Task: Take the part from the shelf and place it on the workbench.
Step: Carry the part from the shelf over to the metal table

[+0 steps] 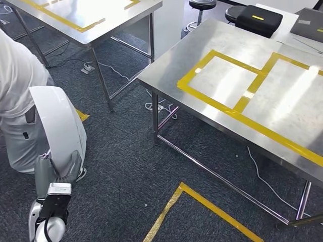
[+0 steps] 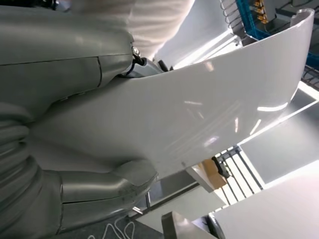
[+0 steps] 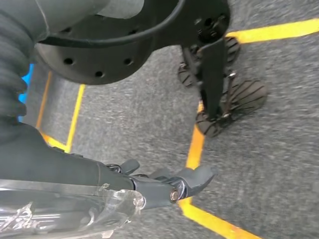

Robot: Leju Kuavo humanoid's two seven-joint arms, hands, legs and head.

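Steel surface (image 1: pixel 228 45) with yellow tape rectangles stands on dark carpet, well apart from the white curved part (image 1: pixel 62 126). I hold that part low beside me in my left robot hand (image 2: pixel 75 184), thumb and fingers clamped across it. My right robot hand (image 3: pixel 165 184) hangs over the carpet, fingers extended, holding nothing.

Materials and finishes

Part (image 1: pixel 62 128): glossy white plastic, smooth, mirror-like streaks in the left wrist view (image 2: pixel 211 114). Left hand (image 2: pixel 75 124): matt grey plastic with ribbed rubbery cover. Workbench (image 1: pixel 228 80): brushed steel top, dull sheen, yellow tape lines; bare metal legs. Floor (image 1: pixel 125 166): rough dark grey carpet, matt. Right hand (image 3: pixel 161 186): dark matt plastic. Case (image 1: pixel 259 20): black, matt.
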